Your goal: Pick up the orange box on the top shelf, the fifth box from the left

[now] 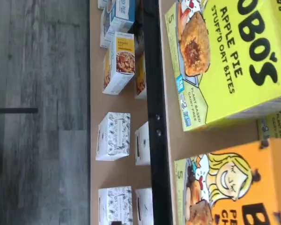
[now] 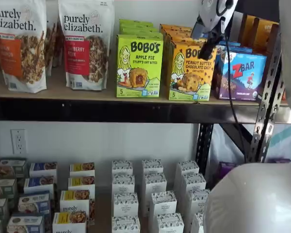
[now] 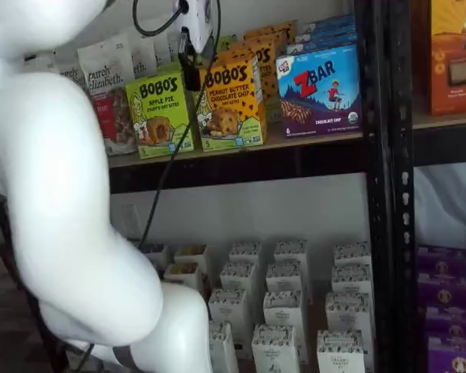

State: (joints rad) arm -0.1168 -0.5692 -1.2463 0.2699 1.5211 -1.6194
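Observation:
The orange box [image 2: 189,70] stands upright on the top shelf [image 2: 87,94], between a green Apple Pie box [image 2: 139,65] and a blue ZBar box [image 2: 242,73]. In both shelf views my gripper [image 2: 207,52] hangs from above in front of the orange box's upper part, clear of it. Its black fingers [image 3: 193,78] show side-on and hold nothing. The orange box [image 3: 233,101] rests on the shelf board [image 3: 318,140]. The wrist view shows the orange box [image 1: 243,183] beside the green box [image 1: 225,56], with the tan board [image 1: 210,140] and its black front beam.
Granola bags [image 2: 87,43] stand left of the green box. More orange cartons sit behind the front one. A black perforated upright [image 2: 266,107] rises at the right. Small white boxes [image 2: 150,194] fill the lower level. My white arm [image 3: 54,194] fills the foreground.

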